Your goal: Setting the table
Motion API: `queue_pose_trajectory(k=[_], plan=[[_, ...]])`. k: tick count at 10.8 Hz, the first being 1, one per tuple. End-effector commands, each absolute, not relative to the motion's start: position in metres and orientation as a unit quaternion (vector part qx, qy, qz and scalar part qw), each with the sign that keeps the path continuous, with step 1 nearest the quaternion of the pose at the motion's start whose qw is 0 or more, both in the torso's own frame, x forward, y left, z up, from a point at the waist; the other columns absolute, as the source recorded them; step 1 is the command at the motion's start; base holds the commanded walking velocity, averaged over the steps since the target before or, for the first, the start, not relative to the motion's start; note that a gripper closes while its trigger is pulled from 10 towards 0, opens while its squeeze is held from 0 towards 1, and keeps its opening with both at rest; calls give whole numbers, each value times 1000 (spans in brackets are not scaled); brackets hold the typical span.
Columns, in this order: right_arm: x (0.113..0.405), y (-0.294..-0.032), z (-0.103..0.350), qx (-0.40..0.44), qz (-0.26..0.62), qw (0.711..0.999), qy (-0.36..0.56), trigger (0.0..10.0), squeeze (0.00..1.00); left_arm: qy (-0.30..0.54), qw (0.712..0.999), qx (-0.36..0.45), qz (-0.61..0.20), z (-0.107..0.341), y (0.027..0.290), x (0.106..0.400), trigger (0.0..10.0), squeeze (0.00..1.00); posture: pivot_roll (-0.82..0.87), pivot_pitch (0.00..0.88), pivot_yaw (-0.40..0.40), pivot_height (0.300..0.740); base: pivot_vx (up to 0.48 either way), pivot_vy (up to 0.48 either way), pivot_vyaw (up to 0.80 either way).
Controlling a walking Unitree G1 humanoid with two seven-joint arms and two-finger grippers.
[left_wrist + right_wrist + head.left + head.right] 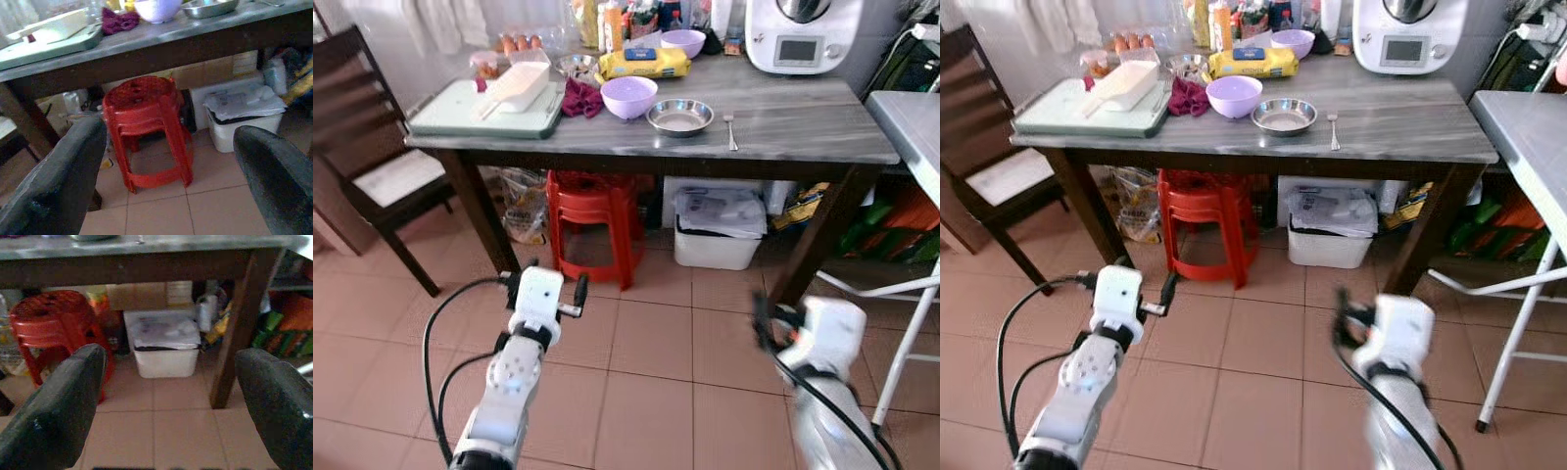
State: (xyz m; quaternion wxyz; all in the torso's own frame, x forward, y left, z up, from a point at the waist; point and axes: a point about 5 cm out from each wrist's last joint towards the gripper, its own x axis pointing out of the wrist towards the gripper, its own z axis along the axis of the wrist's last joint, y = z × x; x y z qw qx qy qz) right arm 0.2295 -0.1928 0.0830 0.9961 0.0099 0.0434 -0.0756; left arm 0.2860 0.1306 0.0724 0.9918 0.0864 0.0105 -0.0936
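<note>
fork (730,131) near the table's (803,122) front edge, long axis front to back.
left gripper (166,176) and right gripper (171,406) both spread wide, empty, low over tiled floor (646,343).

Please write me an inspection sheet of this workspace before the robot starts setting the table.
Surface: grey table, bare at its front right corner.
Job's things: steel bowl near the front edge, fork just right of it, purple bowl to its left.
Clutter: green tray with a white container, maroon cloth, yellow packet, white appliance.
Hands: left hand and right hand both open, low, short of the table.
Cables: black cable looping beside the left arm.
Surroundings: red stools and white bin under the table, wooden chair at left.
</note>
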Motion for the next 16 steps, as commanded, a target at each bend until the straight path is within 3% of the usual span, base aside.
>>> queue_pose_trajectory(k=[1,5,11,16], plan=[[231,-189,92,9,-73,997,19,10000,0,12,991,90,-101,71,130,288,10000,0,-143,19,87,740,0,0,0],[230,-183,94,9,-71,997,11,10000,0,17,989,89,-118,69,124,286,10000,0,-152,40,104,740,0,0,0],[250,-183,105,-24,9,999,20,10000,0,36,996,55,-58,53,122,264,10000,0,-103,55,-74,740,0,0,0],[258,-171,104,-10,11,1000,15,10000,0,25,995,70,-60,59,133,270,10000,0,-79,5,-50,740,0,0,0]])
